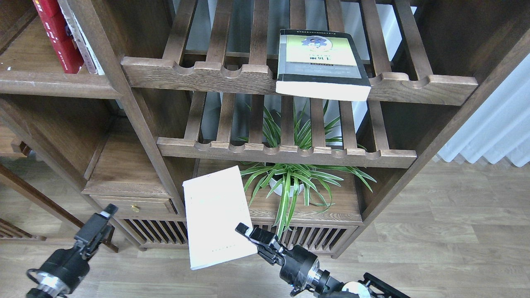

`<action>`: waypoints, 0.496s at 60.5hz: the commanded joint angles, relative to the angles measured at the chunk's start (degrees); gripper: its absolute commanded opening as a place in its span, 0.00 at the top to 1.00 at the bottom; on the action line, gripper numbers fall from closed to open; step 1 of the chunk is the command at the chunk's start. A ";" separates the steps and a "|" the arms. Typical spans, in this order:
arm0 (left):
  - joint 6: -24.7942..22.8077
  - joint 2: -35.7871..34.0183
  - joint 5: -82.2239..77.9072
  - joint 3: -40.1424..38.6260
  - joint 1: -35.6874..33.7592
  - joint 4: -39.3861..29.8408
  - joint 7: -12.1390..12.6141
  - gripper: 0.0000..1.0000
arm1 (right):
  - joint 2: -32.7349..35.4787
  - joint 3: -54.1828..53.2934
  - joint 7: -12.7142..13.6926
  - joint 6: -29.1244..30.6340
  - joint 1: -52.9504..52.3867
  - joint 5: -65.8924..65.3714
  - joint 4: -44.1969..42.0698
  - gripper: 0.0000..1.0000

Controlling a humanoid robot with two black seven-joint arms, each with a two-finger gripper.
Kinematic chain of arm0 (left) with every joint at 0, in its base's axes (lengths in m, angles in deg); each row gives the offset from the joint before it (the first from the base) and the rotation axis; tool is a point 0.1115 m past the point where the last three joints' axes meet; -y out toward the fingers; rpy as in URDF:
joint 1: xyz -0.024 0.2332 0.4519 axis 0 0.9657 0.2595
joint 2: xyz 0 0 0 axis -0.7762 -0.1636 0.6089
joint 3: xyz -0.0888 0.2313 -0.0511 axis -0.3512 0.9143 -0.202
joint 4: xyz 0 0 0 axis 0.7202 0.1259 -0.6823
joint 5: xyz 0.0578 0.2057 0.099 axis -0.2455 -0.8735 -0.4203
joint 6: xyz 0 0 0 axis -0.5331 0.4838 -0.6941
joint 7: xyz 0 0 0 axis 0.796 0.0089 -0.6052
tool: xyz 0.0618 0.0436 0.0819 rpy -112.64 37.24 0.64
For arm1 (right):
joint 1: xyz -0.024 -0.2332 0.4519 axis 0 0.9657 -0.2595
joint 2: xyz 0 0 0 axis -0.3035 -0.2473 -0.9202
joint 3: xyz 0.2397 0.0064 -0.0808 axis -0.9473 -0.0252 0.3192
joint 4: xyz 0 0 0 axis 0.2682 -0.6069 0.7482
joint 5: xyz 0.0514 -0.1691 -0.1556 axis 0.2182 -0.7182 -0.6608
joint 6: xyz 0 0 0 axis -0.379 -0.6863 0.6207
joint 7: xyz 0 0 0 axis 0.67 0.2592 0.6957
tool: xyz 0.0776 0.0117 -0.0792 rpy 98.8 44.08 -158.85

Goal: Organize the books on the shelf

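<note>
right end effector [245, 232]: lower centre of frame, at the right edge of the pale book; it appears clamped on that edge, but the fingers are dark and partly behind the cover, so can't tell for sure
left end effector [104, 215]: lower left of frame, seen side-on and dark; can't tell how far open; nothing visibly in it, well apart from every book
pale lavender-white book [217, 216]: centre-bottom of frame, cover facing the camera, tilted slightly, in the air in front of the cabinet's lower part, touching the right end effector along its lower right edge
grey and yellow-green book [321, 62]: upper centre-right, lying flat on the upper slatted rack [232, 76]; its page edge overhangs the scalloped front rail
red books [58, 35]: upper left of frame, standing slightly leaned on the solid shelf board [49, 80]; a lighter volume [80, 37] stands just beside them on the right
lower slatted rack [285, 155]: mid frame, below the upper one, no book on it
spider plant [290, 178]: in a white pot, centre of frame, on the cabinet ledge under the lower rack, just right of the pale book
drawer [134, 205]: brass knob, lower left, just right of the left end effector
floor [434, 248]: wood planks, lower right
</note>
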 commanded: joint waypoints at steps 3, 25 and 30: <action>0.00 0.52 3.64 6.56 -0.84 -0.03 -0.01 0.00 | 0.00 1.37 0.80 0.03 0.08 0.08 -0.03 0.95; 0.00 6.14 4.25 11.75 -2.24 0.14 -0.10 0.00 | 0.00 3.92 0.98 0.03 0.07 0.26 -0.03 0.94; 0.00 6.85 4.25 11.75 -2.68 0.49 -0.10 0.00 | 0.00 4.01 0.98 0.03 0.25 0.26 0.32 0.94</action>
